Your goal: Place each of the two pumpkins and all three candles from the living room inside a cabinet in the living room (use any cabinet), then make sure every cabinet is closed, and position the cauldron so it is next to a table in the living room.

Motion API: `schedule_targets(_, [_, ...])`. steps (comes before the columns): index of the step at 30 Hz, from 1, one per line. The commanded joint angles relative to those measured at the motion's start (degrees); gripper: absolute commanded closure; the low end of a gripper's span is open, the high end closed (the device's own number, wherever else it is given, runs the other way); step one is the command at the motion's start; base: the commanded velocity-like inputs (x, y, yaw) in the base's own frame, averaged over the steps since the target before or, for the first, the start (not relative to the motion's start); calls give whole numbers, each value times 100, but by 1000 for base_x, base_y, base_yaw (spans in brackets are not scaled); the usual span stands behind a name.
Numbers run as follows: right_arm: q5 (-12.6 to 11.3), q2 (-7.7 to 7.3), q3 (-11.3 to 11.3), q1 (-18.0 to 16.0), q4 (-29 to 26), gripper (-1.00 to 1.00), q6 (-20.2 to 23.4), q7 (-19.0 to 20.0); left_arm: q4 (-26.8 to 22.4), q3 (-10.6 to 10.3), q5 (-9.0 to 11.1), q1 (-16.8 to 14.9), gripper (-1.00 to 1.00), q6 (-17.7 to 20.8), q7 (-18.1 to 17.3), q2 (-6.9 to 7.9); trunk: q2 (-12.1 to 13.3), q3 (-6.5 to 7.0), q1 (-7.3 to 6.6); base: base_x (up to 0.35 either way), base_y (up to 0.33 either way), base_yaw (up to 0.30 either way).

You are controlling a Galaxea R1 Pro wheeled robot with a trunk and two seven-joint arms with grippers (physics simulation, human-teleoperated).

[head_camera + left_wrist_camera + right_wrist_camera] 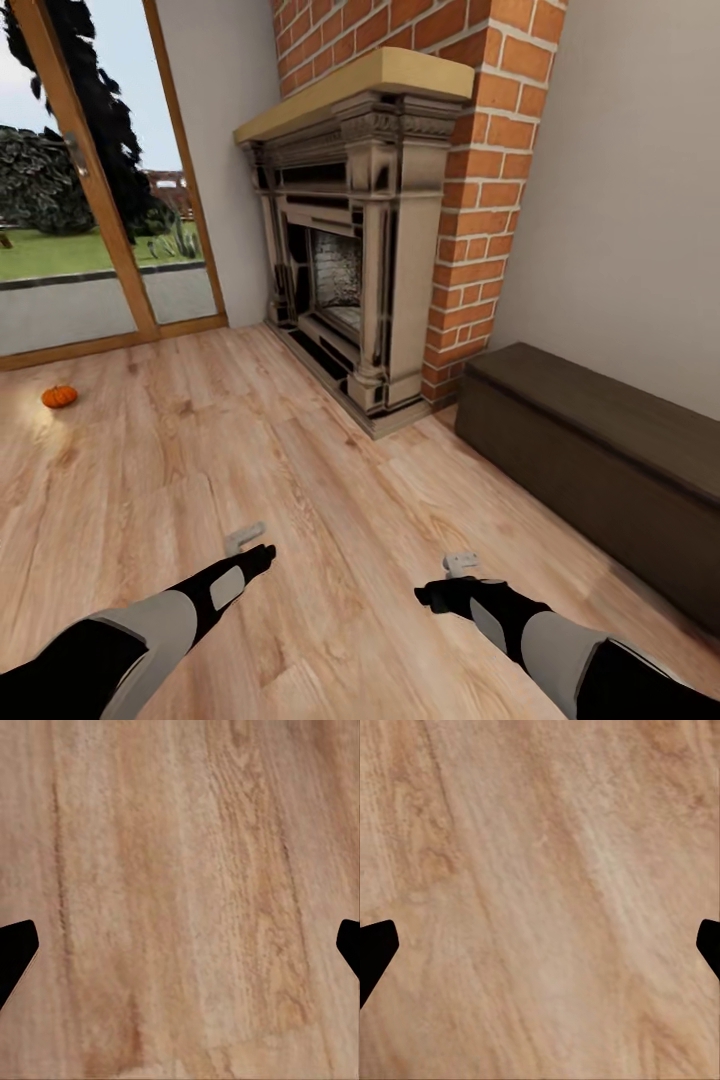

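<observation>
Floor (330, 520): light wood planks.
Fireplace (350, 250): 12 o'clock, beige and black surround.
Cabinet (600, 460): 3 o'clock, by wall, closed.
Pumpkin (59, 396): on floor, 10 o'clock, by glass door (90, 180).
Left pincer (180, 945): released, empty.
Right pincer (540, 945): released, empty.

Both arms black w/ grey forearm panels; left gripper (243, 538) & right gripper (460, 563) pale grey, fingertips (16, 949) black.

Light wood plank floor (300, 480) with darker grain streaks; 1 orange pumpkin (59, 397); dark-brown cabinet (600, 450); red-orange brick chimney (490, 180) with pale mortar lines; fireplace surround (370, 250) beige and black under a tan mantel; plain grey-white walls (630, 180); arms black and grey; both wrist views show black fingertips (15, 952) over wood grain
</observation>
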Motion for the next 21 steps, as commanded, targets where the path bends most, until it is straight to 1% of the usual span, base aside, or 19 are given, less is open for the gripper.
schedule_targets(1, [-59, -1, 45, -4, -1, -100, 19, 13, 10, -49, 38, -6, -100, -12, 12, -5, -2, 3, 2, 291, 0, 125])
schedule_targets(3, [-56, -1, 45, -4, -2, -100, 19, 13, 10, -50, 48, -6, -100, -12, 12, -8, -2, 20, 2, 291, 0, 123])
schedule_targets(5, [-56, -1, 45, -4, -1, -100, 19, 13, 10, -50, 109, -6, -100, -12, 12, -9, -2, 36, 2, 292, 0, 122])
schedule_targets(7, [-55, -1, 45, -4, -2, -100, 19, 13, 10, -51, 184, -6, -100, -12, 12, -6, -2, 53, 2, 292, 0, 122])
schedule_targets(8, [-55, -1, 45, -4, 1, -100, 19, 4, 12, -51, 253, -6, -100, -12, 12, -3, -2, 61, 2, 292, 0, 132])
schedule_targets(15, [-52, -1, 45, -4, 4, -100, 20, -12, 13, -52, 300, -6, -100, -12, 12, -10, -2, 115, 2, 292, 0, 172])
schedule_targets(17, [-11, -1, 45, -4, 3, -100, 20, -13, 13, -52, 302, -6, -100, -12, 12, -10, -2, 128, 2, 292, 0, 218])
schedule_targets(21, [227, -1, 41, -4, 5, -100, 19, -18, 12, -52, 303, -6, -100, -12, 12, -11, -2, 152, 2, 292, 0, 227])
